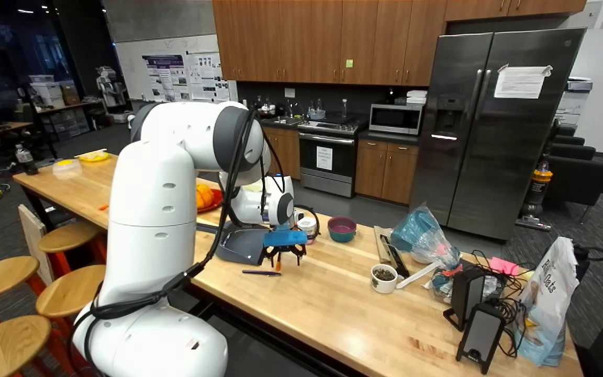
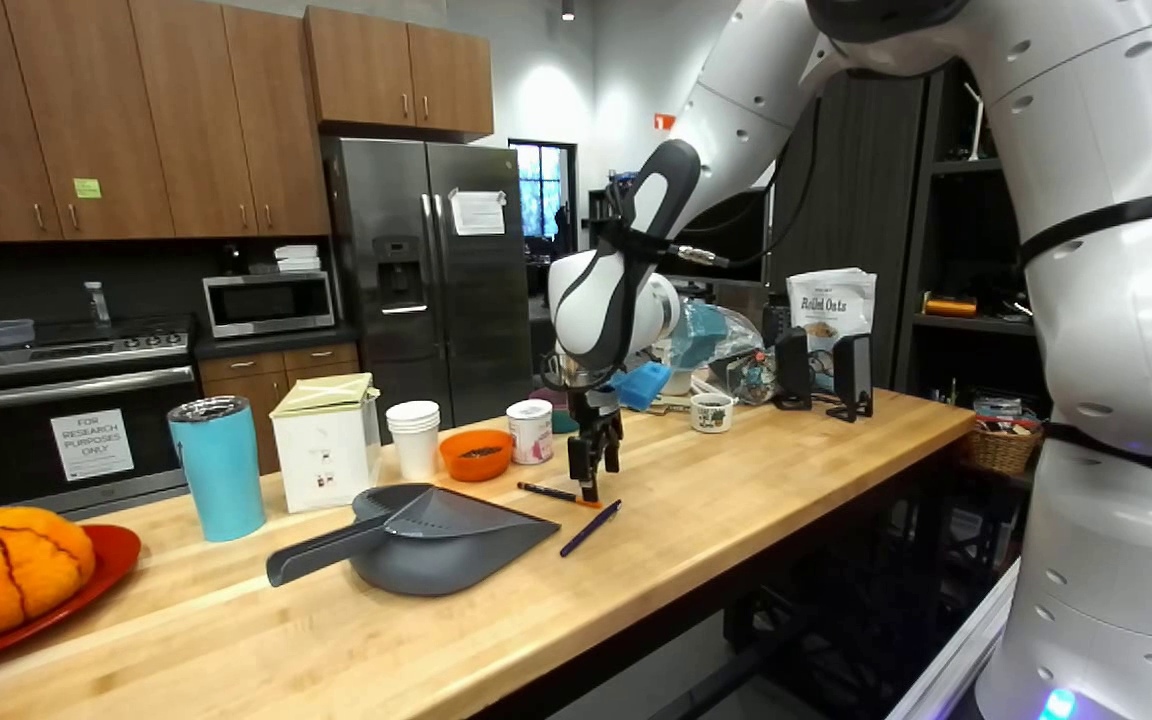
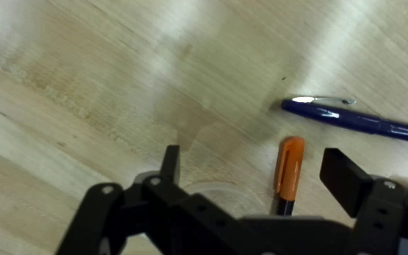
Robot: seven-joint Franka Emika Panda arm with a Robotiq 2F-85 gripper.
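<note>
Wooden cabinets (image 1: pixel 327 42) and a steel refrigerator (image 1: pixel 458 157) line the far side of the room, and a long butcher-block table (image 1: pixel 312 303) runs past the robot. Its tool (image 3: pixel 250 157) hangs low over the wood, fingers spread wide, nothing gripped. Between them, flat on the table, lies an orange-capped pen (image 3: pixel 290 170), its black barrel running out of sight under the tool in the wrist view; a dark blue pen (image 3: pixel 360 122) lies near its capped end, not touching. The orange-capped one looks light, stiff and hard to damage, though its smooth plastic could well slip or roll if nudged; the cap's clip might check that. I'd pinch squarely across the barrel near the middle, since a hold on the cap alone could pull it off. As for writing, a paper sign (image 2: pixel 93 443) on the oven (image 2: pixel 6 440) says "FOR RESEARCH PURPOSES ONLY", and a white bag (image 2: pixel 831 300) toward one end of the table reads "Rolled Oats". The sheet (image 1: pixel 522 82) on the refrigerator is too small to make out, and I can read no lettering on either pen.
</note>
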